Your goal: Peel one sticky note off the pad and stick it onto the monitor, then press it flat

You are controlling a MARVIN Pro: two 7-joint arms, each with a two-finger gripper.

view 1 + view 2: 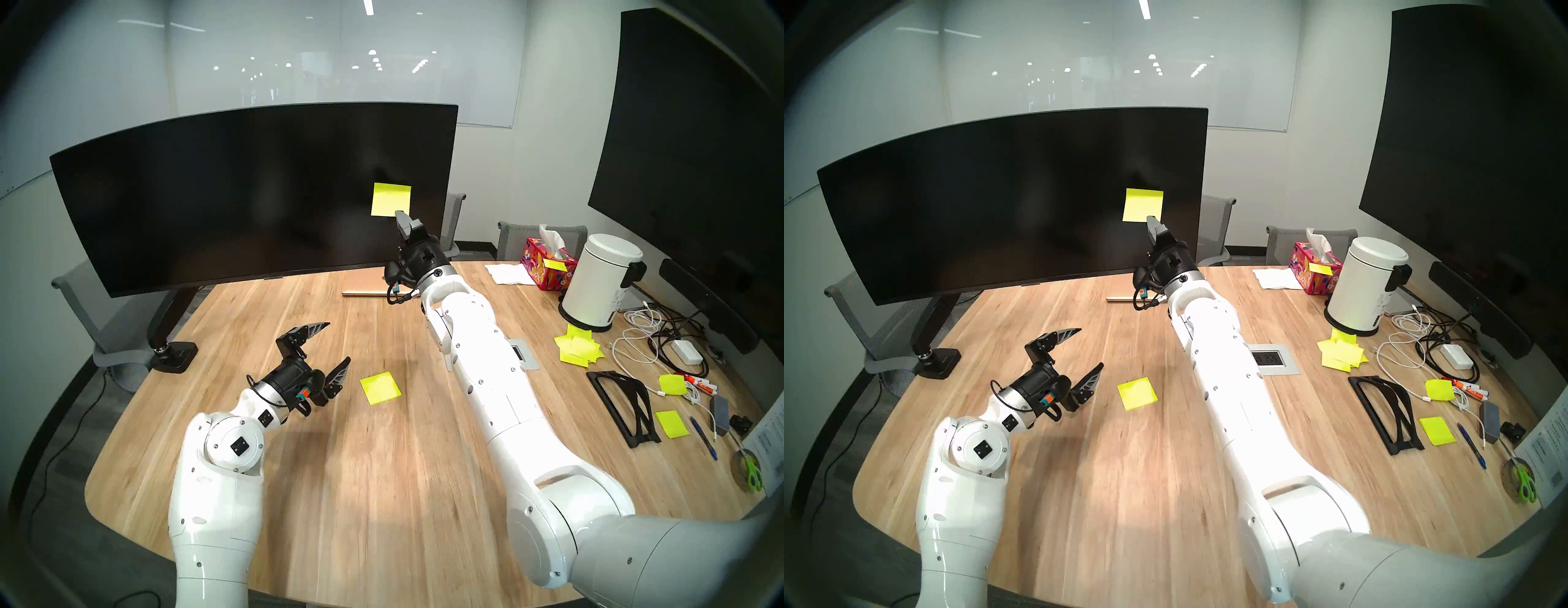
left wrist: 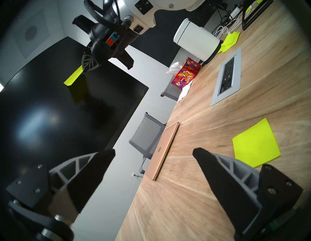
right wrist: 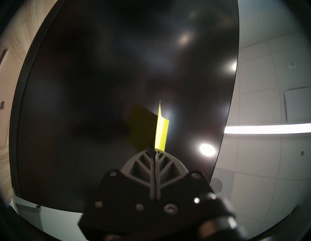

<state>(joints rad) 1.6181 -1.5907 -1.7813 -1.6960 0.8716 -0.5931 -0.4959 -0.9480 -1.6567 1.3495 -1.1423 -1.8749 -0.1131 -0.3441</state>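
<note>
The sticky note (image 1: 390, 199) is held up before the right-hand part of the monitor (image 1: 237, 191), near its right edge and about mid-height. It is pinched at its lower corner by the right gripper (image 1: 401, 217), whose fingers are pressed together on the paper, as the right wrist view shows. In that view the sheet is seen nearly edge-on with its reflection beside it on the dark glass, so whether any of it touches the screen cannot be told.

The pad (image 1: 380, 388) lies on the table (image 1: 382, 488), towards the middle, just beside the left gripper (image 1: 335, 348), whose fingers are spread wide and hold nothing.

Several risks are judged from here. If the grip is released before the adhesive strip is seated, the note is likely to fall. If it is pushed in at an angle, the free edge may be creased or folded under. The glass may be struck by the fingertips if the approach is too firm.
</note>
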